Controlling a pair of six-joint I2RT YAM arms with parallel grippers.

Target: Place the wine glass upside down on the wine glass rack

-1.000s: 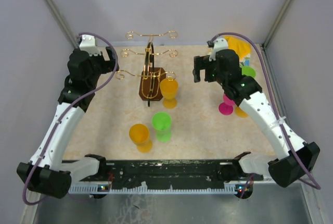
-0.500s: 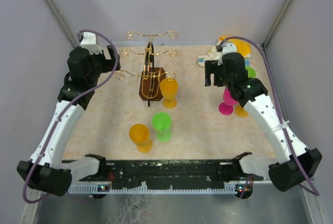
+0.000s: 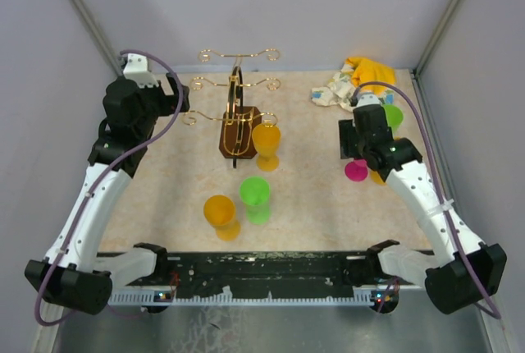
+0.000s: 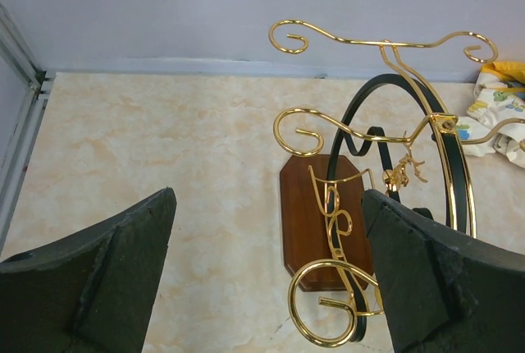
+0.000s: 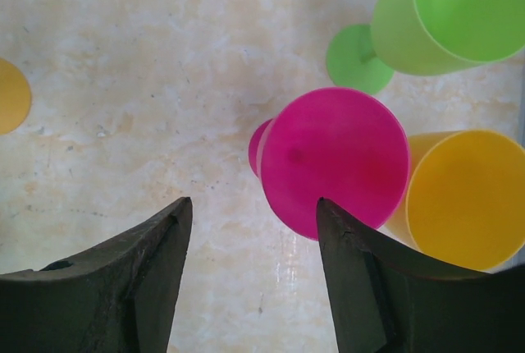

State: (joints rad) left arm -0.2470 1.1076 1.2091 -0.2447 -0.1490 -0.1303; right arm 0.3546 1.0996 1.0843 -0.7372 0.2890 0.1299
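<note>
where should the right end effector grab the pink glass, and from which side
Take the pink glass by its bowl, from the side facing the rack: it stands upright, with the yellow glass close on its outer flank and the green glass beyond. That likely leaves the foot free for hanging.

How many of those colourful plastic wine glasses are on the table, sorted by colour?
Orange wine glasses: 3
Green wine glasses: 2
Pink wine glass: 1
Total: 6
</note>
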